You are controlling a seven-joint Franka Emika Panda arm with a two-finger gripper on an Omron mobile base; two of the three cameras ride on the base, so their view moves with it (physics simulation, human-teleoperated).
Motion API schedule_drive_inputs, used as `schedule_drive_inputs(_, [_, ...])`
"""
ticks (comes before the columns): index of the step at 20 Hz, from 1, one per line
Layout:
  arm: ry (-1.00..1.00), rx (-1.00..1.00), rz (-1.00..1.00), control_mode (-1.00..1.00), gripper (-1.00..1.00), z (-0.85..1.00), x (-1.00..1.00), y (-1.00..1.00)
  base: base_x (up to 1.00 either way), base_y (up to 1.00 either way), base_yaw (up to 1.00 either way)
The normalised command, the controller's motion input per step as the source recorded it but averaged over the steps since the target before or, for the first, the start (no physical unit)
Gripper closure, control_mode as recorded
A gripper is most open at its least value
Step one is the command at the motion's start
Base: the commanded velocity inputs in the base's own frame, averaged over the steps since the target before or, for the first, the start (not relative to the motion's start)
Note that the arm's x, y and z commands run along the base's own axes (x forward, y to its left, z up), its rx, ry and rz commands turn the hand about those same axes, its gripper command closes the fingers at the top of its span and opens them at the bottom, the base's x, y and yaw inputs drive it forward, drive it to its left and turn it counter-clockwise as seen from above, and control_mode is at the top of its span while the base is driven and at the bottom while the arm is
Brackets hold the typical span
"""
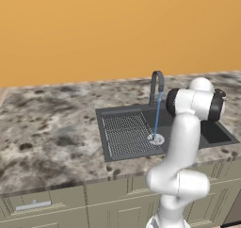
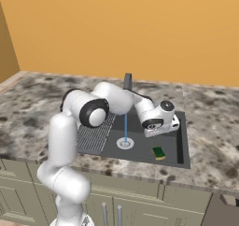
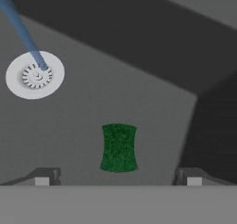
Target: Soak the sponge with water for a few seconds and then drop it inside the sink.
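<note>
Two fingers (image 3: pixel 118 176) spread wide, released, gripping nothing, hovering over the sink (image 2: pixel 179 141) basin. Just beyond, sponge (image 3: pixel 119 147) lying flat on basin floor, green side up, apart from both tips. Farther off, at ten o'clock in the hand view, round drain (image 3: pixel 34 75) with water (image 3: pixel 21 28) landing on it. Beyond, faucet (image 2: pixel 127 81), mottled counter (image 2: pixel 210 127), orange wall (image 2: pixel 140 29).

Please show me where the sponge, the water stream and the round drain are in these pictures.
sponge (image 3: pixel 119 147): hand view, middle of its dark green top.
water stream (image 2: pixel 125 127): right base view, middle of the thin blue line.
drain (image 3: pixel 24 86): hand view, lower left of its pale round plate.
</note>
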Motion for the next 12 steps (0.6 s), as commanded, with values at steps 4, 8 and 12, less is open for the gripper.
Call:
schedule_drive_inputs(4, [-0.09, 0.00, 0.00, -1.00, -1.00, 0.58, -0.53, 0.00, 0.00, 0.00, 0.00])
schedule_drive_inputs(8, [-0.07, 0.00, 0.00, -1.00, -1.00, 0.57, -0.59, 0.03, 0.00, 0.00, 0.00])
schedule_drive_inputs(12, [-0.07, 0.00, 0.00, -1.00, -1.00, 0.57, -0.62, 0.21, 0.00, 0.00, 0.00])
